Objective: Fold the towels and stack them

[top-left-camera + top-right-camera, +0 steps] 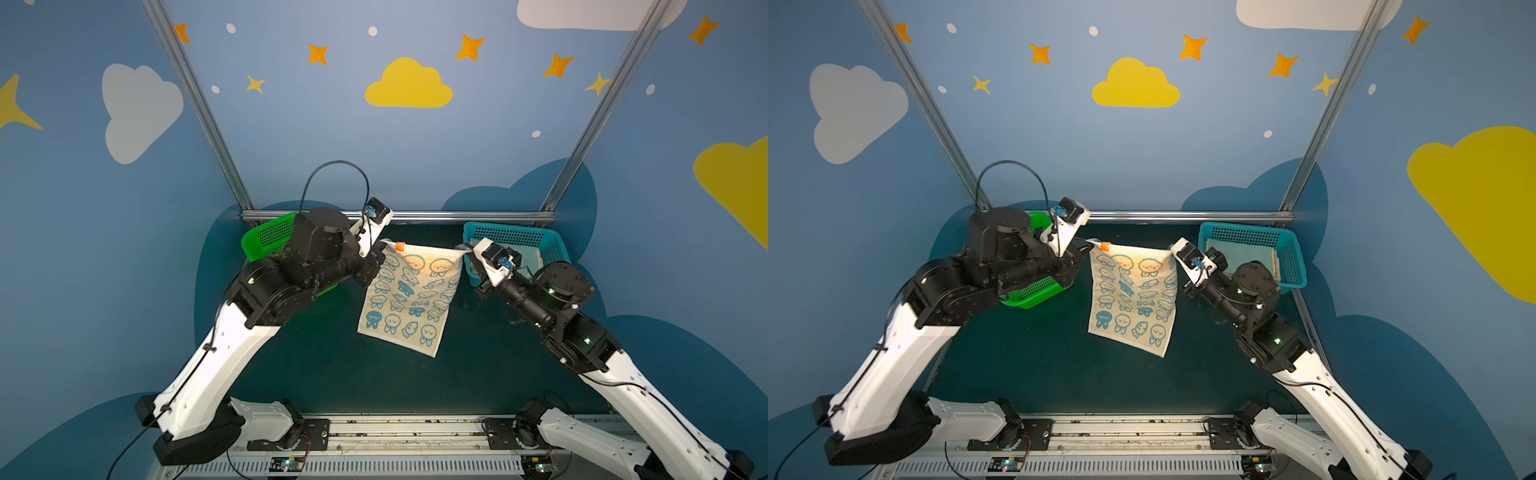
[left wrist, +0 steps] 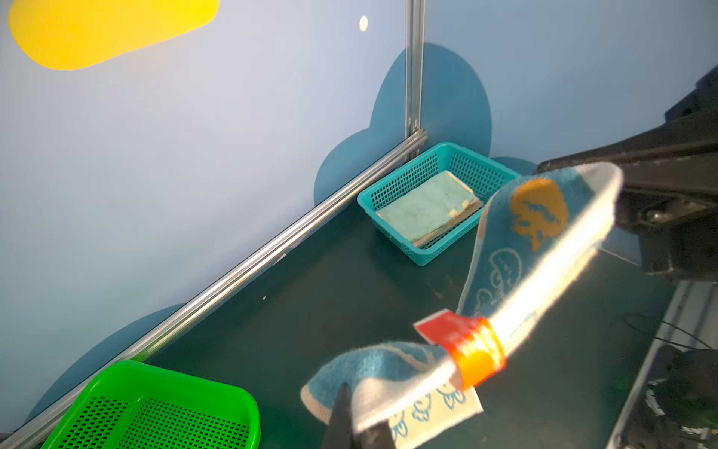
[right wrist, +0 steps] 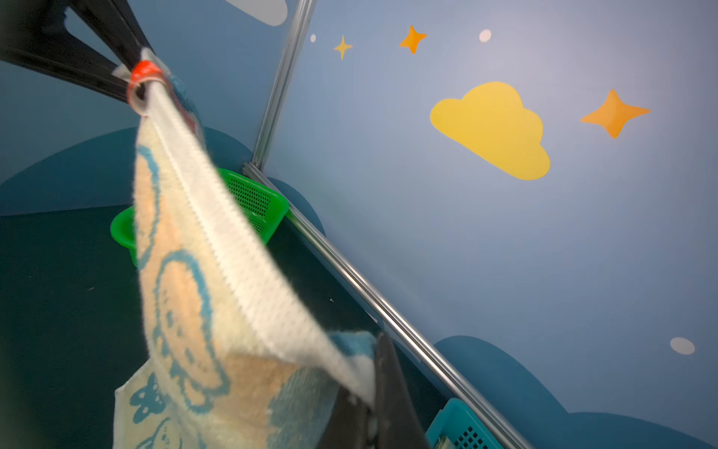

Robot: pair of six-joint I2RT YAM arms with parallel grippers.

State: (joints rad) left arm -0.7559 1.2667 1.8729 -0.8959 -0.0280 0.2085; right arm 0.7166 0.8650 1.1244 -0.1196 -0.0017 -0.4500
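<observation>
Now, my left gripper [image 1: 381, 245]: clamped on towel [image 1: 409, 297] top corner
My right gripper [image 1: 466, 250]: clamped on opposite top corner
Towel: hangs spread between

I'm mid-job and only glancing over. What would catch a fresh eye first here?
The pale rabbit-print towel hangs in mid-air over the back middle of the table, stretched by its top corners between the left claw and the right claw, both shut on it. Next come the teal basket at back right with a folded towel inside, and the bright green basket at back left.
</observation>
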